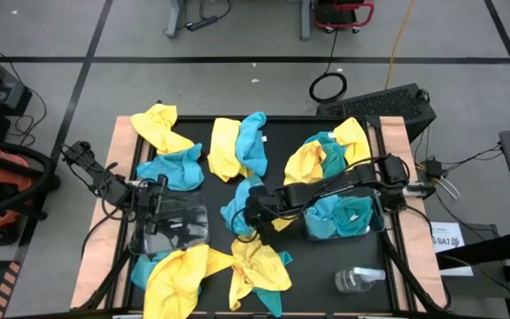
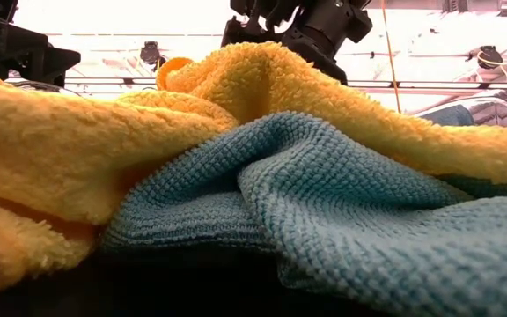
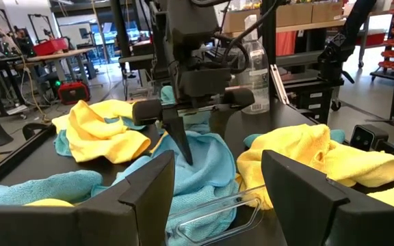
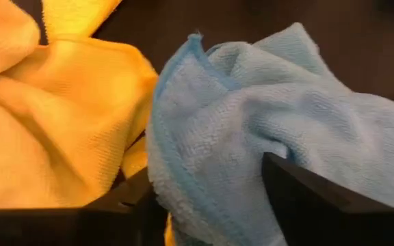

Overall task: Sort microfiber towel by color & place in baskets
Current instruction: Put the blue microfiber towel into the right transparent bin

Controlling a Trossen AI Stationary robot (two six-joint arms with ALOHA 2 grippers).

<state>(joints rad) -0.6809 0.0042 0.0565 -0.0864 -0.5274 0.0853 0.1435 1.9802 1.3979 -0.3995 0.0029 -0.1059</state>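
Yellow and turquoise towels lie crumpled all over the dark mat. My right gripper reaches in from the table's right, open, its fingers pointing down at a blue towel in the middle of the mat. The right basket holds blue towels. The left basket is a clear bin at the mat's left. My left gripper is open and hovers at that basket's rim; I cannot tell whether it touches it. A yellow and a blue towel fill the low view. My right gripper comes down on the blue towel from above, open. Its two fingers stand on either side of a raised fold with a hemmed edge, and the fingertip sinks into the cloth. The towel lies slack on the mat.
A clear plastic bottle lies near the mat's front right corner. Mixed yellow and blue towels are heaped behind the right basket. More towels lie along the far edge and the near edge. Bare wooden strips border the mat's sides.
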